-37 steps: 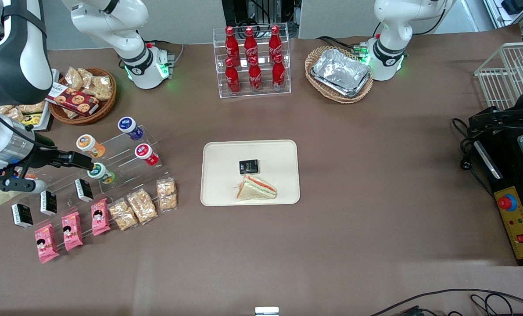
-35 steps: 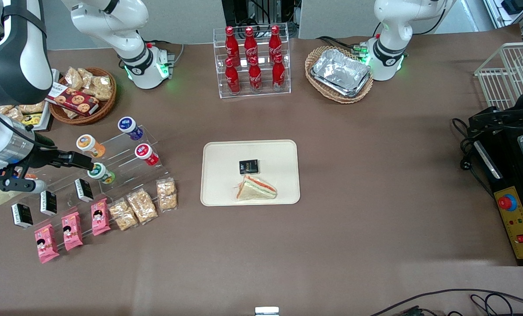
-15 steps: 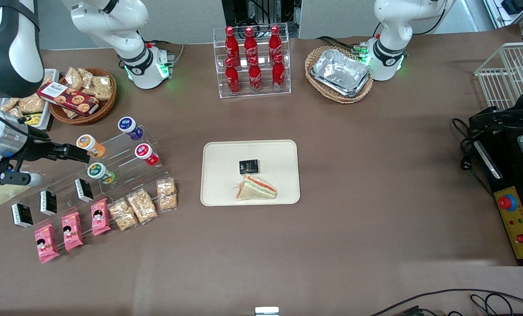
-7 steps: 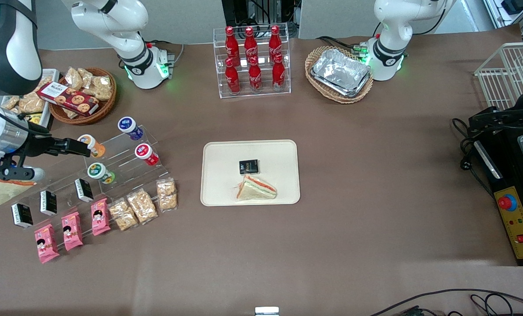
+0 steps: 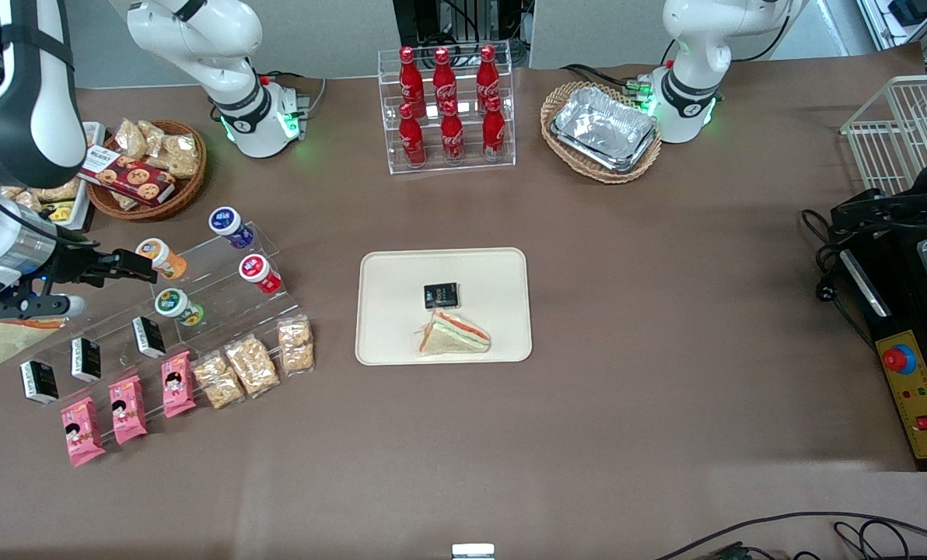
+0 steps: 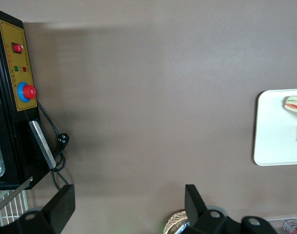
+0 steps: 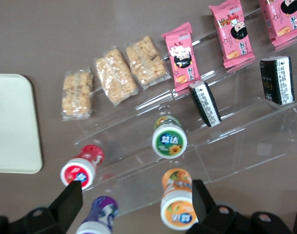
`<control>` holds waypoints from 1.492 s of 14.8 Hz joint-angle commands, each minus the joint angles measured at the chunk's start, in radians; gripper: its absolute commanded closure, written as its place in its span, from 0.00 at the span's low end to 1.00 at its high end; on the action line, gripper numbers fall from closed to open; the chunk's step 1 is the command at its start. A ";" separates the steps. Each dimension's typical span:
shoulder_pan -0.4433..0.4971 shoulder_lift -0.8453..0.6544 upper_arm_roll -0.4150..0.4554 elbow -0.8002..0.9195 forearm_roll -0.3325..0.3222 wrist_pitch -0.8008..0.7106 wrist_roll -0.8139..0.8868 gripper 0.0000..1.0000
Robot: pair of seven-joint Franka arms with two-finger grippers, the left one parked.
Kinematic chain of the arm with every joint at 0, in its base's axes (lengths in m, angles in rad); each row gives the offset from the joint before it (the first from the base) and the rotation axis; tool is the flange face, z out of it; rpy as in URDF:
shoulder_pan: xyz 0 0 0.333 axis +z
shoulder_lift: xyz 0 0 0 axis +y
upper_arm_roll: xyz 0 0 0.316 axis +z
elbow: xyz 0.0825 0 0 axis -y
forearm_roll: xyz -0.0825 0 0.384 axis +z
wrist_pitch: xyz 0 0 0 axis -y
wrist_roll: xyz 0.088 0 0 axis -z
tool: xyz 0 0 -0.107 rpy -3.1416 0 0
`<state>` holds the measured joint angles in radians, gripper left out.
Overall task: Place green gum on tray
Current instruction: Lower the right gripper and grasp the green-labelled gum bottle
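The green gum (image 5: 169, 302) lies on the lower step of a clear acrylic stand (image 5: 222, 299), its white, green-ringed lid facing up. It also shows in the right wrist view (image 7: 169, 140). My right gripper (image 5: 141, 269) hovers above the stand, open and empty, farther from the front camera than the green gum and beside the orange-lidded bottle (image 5: 152, 253). In the wrist view the gripper (image 7: 136, 207) has its jaws spread wide, apart from the gum. The cream tray (image 5: 401, 268) lies mid-table, toward the parked arm from the stand, and shows in the wrist view (image 7: 12, 122).
A sandwich (image 5: 453, 333) and a black packet (image 5: 441, 295) lie on the tray. A red-lidded bottle (image 5: 255, 269) and a blue-lidded bottle (image 5: 225, 221) share the stand. Snack bags (image 5: 252, 362), pink packets (image 5: 125, 408) and black packets (image 5: 86, 358) lie nearer the camera.
My gripper has drawn back from the green gum, away from the front camera and toward the orange-lidded bottle. The gum stays on the stand.
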<state>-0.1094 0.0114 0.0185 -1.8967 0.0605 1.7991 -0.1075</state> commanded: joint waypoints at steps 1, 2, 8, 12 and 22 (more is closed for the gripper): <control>-0.027 -0.047 0.001 -0.134 -0.007 0.132 -0.121 0.00; -0.027 -0.047 -0.002 -0.162 -0.007 0.167 -0.156 0.00; -0.036 0.044 -0.025 -0.208 -0.007 0.250 -0.287 0.00; -0.039 0.081 -0.028 -0.252 -0.007 0.314 -0.308 0.00; -0.041 0.091 -0.028 -0.320 0.004 0.428 -0.345 0.52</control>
<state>-0.1436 0.1087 -0.0107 -2.2063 0.0604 2.2054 -0.4132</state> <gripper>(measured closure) 0.273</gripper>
